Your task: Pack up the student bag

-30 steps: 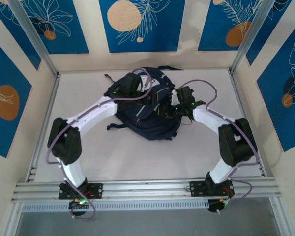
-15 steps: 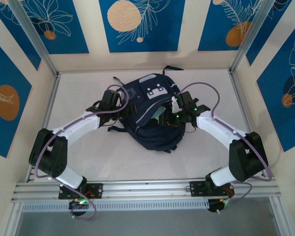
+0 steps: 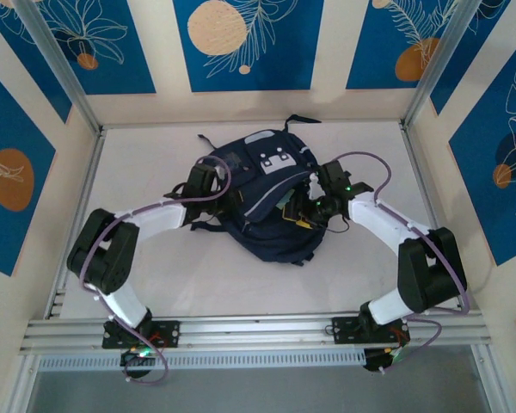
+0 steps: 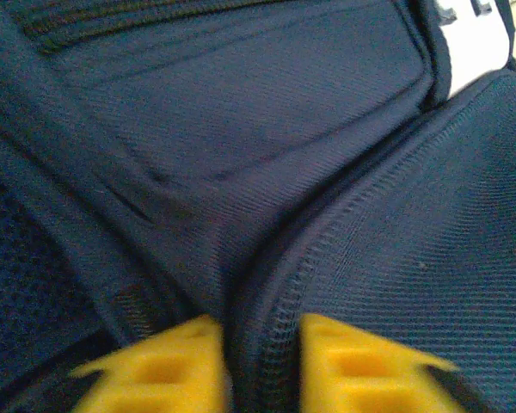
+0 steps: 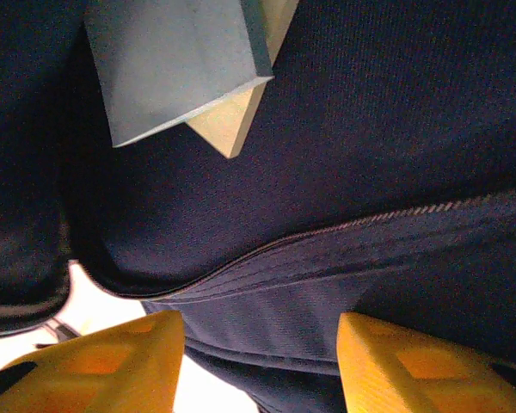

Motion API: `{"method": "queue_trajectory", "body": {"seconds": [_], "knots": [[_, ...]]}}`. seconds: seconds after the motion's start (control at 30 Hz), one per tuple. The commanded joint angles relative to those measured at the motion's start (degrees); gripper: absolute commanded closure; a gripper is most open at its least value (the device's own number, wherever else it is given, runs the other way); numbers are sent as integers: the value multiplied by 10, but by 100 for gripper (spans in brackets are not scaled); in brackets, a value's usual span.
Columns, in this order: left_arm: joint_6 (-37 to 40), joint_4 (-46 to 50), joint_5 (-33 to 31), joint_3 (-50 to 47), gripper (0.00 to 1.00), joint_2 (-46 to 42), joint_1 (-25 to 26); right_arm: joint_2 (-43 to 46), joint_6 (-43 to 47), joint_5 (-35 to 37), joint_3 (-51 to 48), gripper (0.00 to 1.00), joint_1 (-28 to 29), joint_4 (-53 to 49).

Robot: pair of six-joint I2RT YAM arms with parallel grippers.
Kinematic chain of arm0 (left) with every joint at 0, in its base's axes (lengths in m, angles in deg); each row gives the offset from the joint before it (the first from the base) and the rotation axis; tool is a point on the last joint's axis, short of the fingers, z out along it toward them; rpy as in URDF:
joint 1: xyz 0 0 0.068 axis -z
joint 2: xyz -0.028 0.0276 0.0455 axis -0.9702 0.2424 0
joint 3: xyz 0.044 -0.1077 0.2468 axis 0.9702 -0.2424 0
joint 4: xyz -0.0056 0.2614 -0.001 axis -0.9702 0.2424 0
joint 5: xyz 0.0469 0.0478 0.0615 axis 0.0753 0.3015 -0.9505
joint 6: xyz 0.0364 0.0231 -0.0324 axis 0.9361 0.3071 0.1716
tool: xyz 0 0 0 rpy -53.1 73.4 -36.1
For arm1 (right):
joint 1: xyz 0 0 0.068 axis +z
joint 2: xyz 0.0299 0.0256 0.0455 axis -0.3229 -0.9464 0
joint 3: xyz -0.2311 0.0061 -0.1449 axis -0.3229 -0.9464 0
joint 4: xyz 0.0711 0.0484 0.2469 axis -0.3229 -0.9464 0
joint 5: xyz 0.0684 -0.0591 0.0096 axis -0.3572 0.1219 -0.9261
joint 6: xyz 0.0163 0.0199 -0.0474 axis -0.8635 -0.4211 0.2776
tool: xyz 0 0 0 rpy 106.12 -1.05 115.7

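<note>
Hold the large navy-blue fabric backpack (image 3: 267, 237), at the middle of the white table (image 3: 181, 284), taut with the left gripper (image 4: 260, 357) clamped on its seam fold (image 4: 258, 284). Bring the right gripper (image 5: 260, 361), jaws apart above the zip edge (image 5: 327, 232), to press the pale blue-grey cream-edged slab (image 5: 176, 64) deeper.

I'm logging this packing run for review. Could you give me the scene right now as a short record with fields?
bag: student bag lying mid-table, front patches facing up
left arm: left gripper shut, pinching a fold of bag fabric on the bag's left side
right arm: right gripper open, jaws apart over the zip edge on the bag's right side
contents seen: flat blue-grey item with a pale edge at the opening; identity unclear
surface: table, white
</note>
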Motion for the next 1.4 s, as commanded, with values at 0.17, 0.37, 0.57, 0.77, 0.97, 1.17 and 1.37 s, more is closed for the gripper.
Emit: {"method": "queue_trajectory", "body": {"seconds": [0.17,0.37,0.57,0.77,0.97,1.17,1.37], "knots": [[-17,-66,23,-19,100,-20,22,-99,20,-105,115,51,-120,-48],[-49,-85,-35,6,100,-7,39,-142,88,-92,195,48,-151,-165],[-47,-108,-66,75,100,44,46,-75,122,98,166,45,-167,-242],[-57,-122,-79,107,100,63,46,9,122,192,166,44,-152,-281],[-81,-154,-90,87,100,56,53,65,61,173,150,43,-38,-250],[-100,-182,-90,60,100,42,58,65,-82,170,85,43,101,-84],[-112,-205,-87,35,100,25,66,28,-169,255,50,46,182,42]]}}
